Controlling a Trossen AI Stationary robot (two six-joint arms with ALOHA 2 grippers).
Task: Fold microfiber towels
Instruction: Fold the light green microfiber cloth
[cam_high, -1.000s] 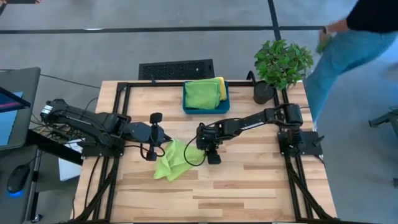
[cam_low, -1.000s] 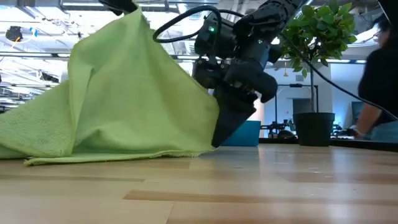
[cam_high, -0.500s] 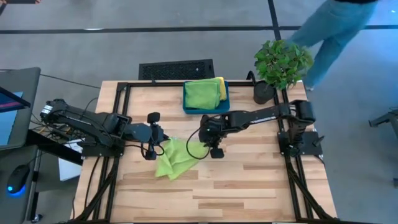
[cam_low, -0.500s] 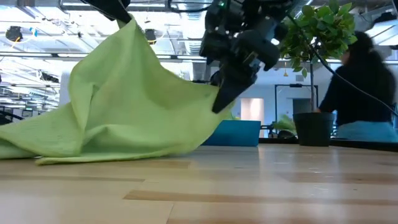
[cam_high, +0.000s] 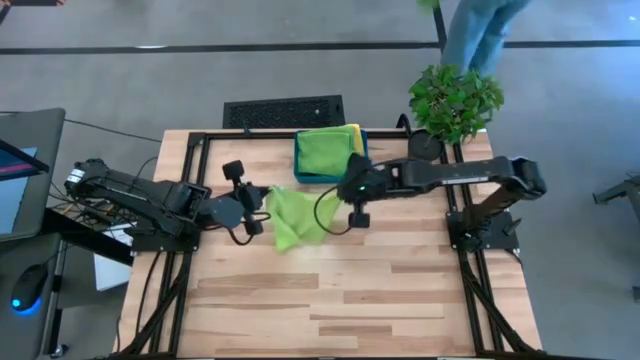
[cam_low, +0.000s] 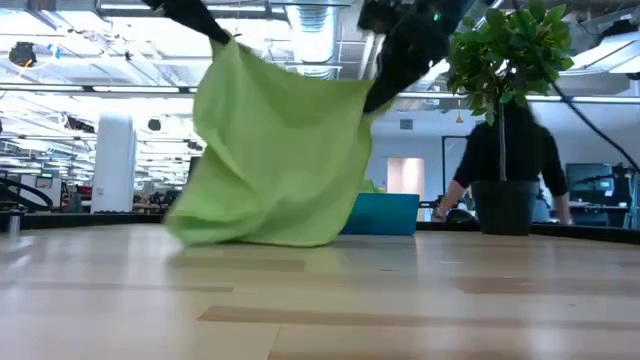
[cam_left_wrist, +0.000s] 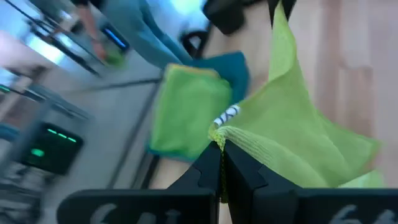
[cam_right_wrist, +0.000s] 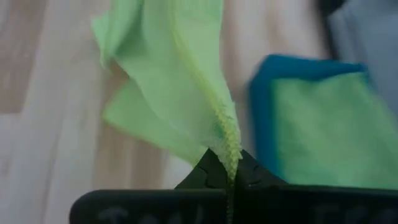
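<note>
- Lime towel (cam_high: 296, 216) hangs off the table (cam_high: 400, 290) between both grippers, stretched from 2 corners; low view shows it (cam_low: 275, 160) draped like a curtain, bottom edge at or just above the wood – can't tell if touching.
- Left gripper (cam_high: 262, 203) pinches the towel's left top corner, jaws closed on the cloth; left wrist view shows the fingers (cam_left_wrist: 239, 171) pressed together w/ the hem and a small white tag (cam_left_wrist: 226, 115) caught at the tips.
- Right gripper (cam_high: 352, 203) clamps the opp. corner, jaws closed on it; right wrist view shows the frayed edge (cam_right_wrist: 227, 134) running straight into the shut fingertips (cam_right_wrist: 208, 171).
- Towel sits just in front of the teal bin (cam_high: 360, 165), at table's back-centre.
- Bin holds more towels: a green one (cam_high: 322, 153) on top, a yellow edge (cam_high: 353, 130) beside it.
- Potted plant (cam_high: 454, 100) at the back right corner.
- Person (cam_low: 505, 160) stands behind the plant in low view; legs in blue (cam_high: 480, 30) past the table edge from above.
</note>
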